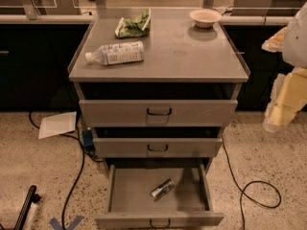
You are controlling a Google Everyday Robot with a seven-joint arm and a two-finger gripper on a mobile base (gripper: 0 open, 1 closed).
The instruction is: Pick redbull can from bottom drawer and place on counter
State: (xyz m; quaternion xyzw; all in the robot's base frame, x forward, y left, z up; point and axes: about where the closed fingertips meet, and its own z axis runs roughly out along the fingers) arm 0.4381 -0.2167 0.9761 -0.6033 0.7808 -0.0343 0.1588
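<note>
- At the bottom of the frame, the bottom drawer [134, 198] is pulled out towards the camera. It is a shallow grey tray with a small dark loop handle on its front panel.
- The redbull can [162, 189] lies on its side on the drawer floor, slightly right of centre and slanted. It touches none of the drawer's walls.
- A blue tape cross [65, 223] is on the speckled floor [273, 157] at lower left, just beside the drawer front. A black cable [261, 195] loops across the floor at lower right.
- Above the open tray, the middle drawer [196, 147] and the top drawer [201, 113] are each pulled out a little, with a dark gap over each.
- A white sheet of paper [57, 124] lies on the floor to the left of the unit.
- The end effector [277, 118] hangs at the right edge of the frame, level with the top drawer. It is pale and yellowish, outside the unit and well apart from the can. It is wide open.
- The grey metal surface [192, 56] tops the unit. A clear plastic bottle [116, 52] lies on its side at the near left of it.
- Farther back, a green packet [133, 25] sits at the rear left and a white bowl [205, 17] at the rear right.
- A long pale ledge [43, 19] runs behind the unit across the top of the frame.
</note>
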